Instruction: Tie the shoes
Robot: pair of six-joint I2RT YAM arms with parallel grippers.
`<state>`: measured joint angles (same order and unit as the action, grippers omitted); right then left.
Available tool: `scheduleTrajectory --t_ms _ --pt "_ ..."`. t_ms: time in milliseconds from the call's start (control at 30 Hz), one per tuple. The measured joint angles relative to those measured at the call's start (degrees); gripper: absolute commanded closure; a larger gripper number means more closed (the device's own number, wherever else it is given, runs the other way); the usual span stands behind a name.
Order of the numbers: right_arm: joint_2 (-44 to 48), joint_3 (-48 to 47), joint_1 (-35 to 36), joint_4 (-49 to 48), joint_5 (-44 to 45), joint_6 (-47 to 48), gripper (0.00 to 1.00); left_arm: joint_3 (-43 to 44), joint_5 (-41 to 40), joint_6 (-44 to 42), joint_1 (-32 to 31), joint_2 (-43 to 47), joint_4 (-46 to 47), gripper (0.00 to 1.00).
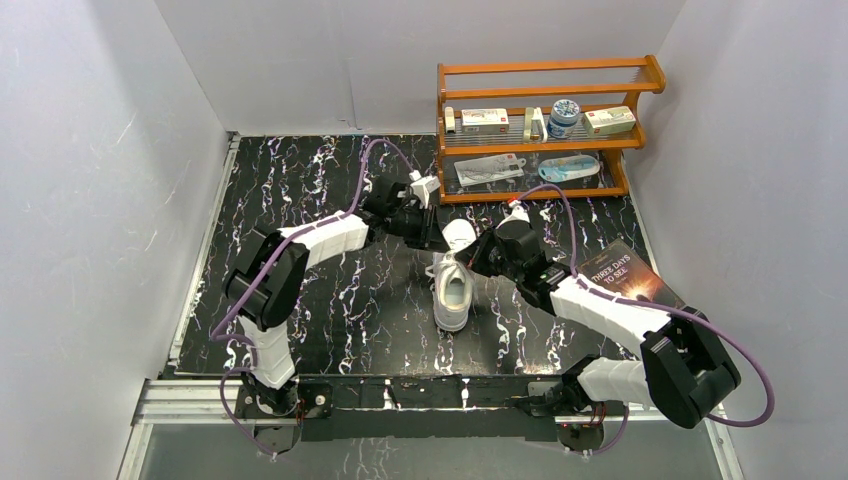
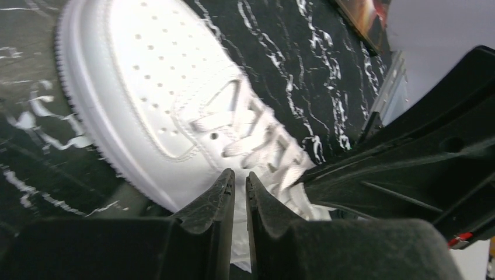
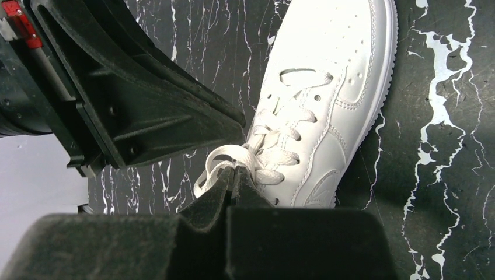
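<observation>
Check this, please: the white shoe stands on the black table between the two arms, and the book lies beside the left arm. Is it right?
No. The book lies beside the right arm, not the left; the top view shows it. The rest holds: the shoe stands on the black table.

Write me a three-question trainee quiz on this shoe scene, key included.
1. True or false: the sneaker lies on its side.
2. The right gripper is shut on: A) the sole, B) a lace, C) a sock.
3. Fill in: the book lies on the robot's ___ side of the sneaker.
Key: 1 false; 2 B; 3 right.
</observation>
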<state>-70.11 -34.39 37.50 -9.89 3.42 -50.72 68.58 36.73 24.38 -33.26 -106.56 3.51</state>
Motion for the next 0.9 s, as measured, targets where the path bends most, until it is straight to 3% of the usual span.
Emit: scheduleTrajectory --t_ms 467,900 --pt "1.57 -2.25 -0.04 5.6 -2.34 7.69 1.0 -3.45 7.82 4.9 -0.7 0.42 7.21 0.92" --pt "-0.7 -4.22 -0.04 6.86 -2.45 8.98 1.0 -5.42 9.09 9.31 -0.63 1.36 10.1 0.79"
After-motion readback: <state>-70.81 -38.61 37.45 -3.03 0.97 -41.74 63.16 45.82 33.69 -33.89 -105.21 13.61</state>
